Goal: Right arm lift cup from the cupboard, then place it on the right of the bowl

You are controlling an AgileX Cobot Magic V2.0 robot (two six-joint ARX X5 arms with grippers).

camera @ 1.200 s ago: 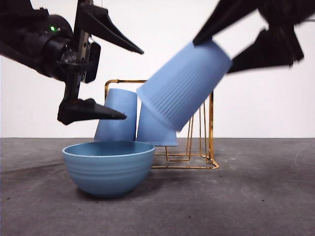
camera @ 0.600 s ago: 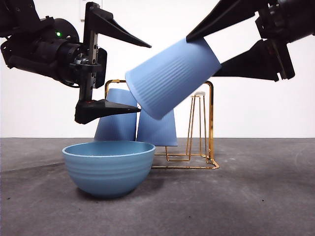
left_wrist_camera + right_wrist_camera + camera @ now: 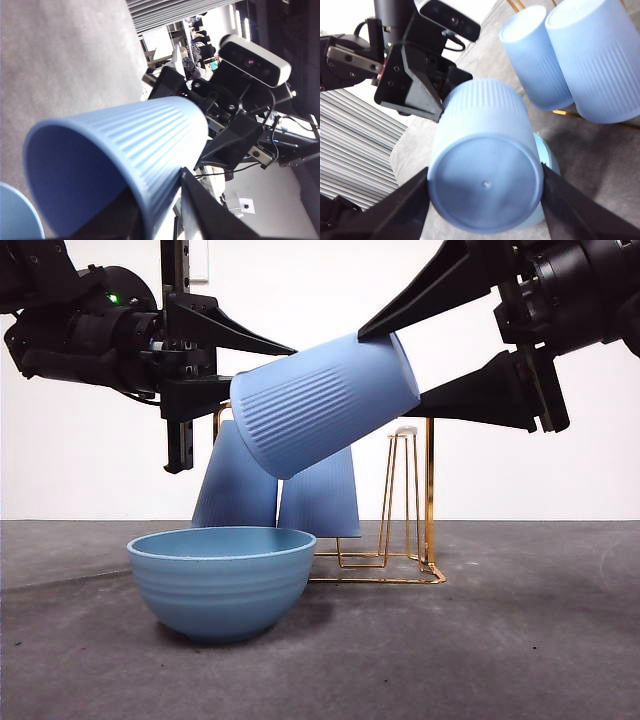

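Note:
The cup (image 3: 320,400) hangs tilted almost level above the bowl (image 3: 220,580), its open mouth pointing left. My right gripper (image 3: 385,370) comes in from the upper right and is shut on the cup's closed end, which fills the right wrist view (image 3: 485,160) between the two jaws. My left gripper (image 3: 270,365) reaches in from the left and is closing on the cup's rim. In the left wrist view one jaw is inside the cup's mouth (image 3: 125,145) and one is outside. The gold wire cupboard (image 3: 430,500) stands behind the bowl.
Two more blue cups (image 3: 240,480) (image 3: 325,495) sit upside down on the cupboard's left side, seen also in the right wrist view (image 3: 535,65) (image 3: 595,55). Its right peg (image 3: 400,440) is bare. Grey tabletop extends right of the bowl.
The left gripper's jaws, wide open before, are closing onto the cup's mouth. The right gripper has swung the cup flatter and a little to the left.

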